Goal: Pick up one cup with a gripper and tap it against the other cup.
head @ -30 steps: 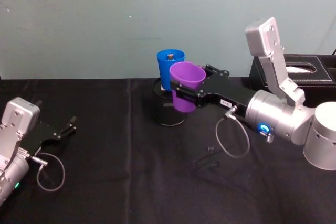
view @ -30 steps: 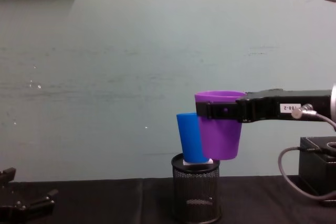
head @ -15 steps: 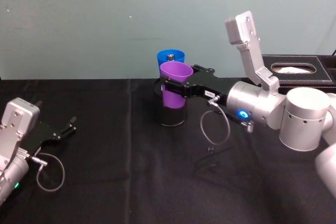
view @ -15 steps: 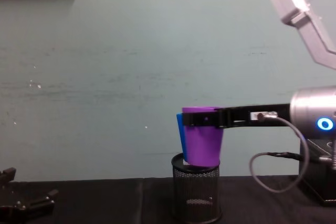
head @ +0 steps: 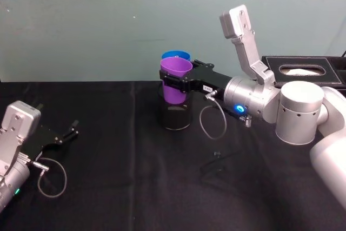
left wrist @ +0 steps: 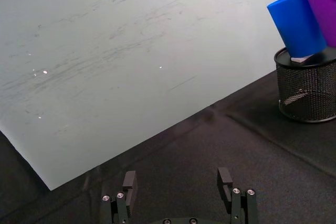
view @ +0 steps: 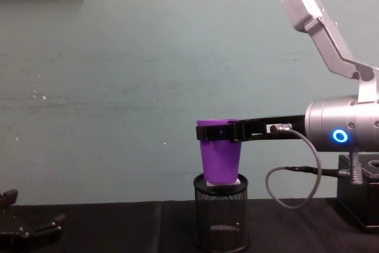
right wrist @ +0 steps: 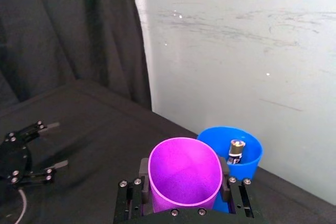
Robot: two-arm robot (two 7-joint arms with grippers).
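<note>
One purple tumbler (head: 175, 77) sits clamped in my right claw (head: 174, 81), blue tumbler (head: 175, 55) just beside at twelve o'clock; left claw (left wrist: 177, 179) rests spread wide at eight o'clock.

I can read no writing anywhere from here. One small white sticker (head: 207, 87) sits on the long black flat-jawed right claw (head: 172, 79), which clamps the smooth purple plastic tumbler (head: 174, 93); its dark print is too small to make out.

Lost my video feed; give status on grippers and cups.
Right gripper shut on purple cup, held beside blue cup atop mesh pen holder; contact unclear. Left gripper open, parked low at left. One right gripper finger between cups.
</note>
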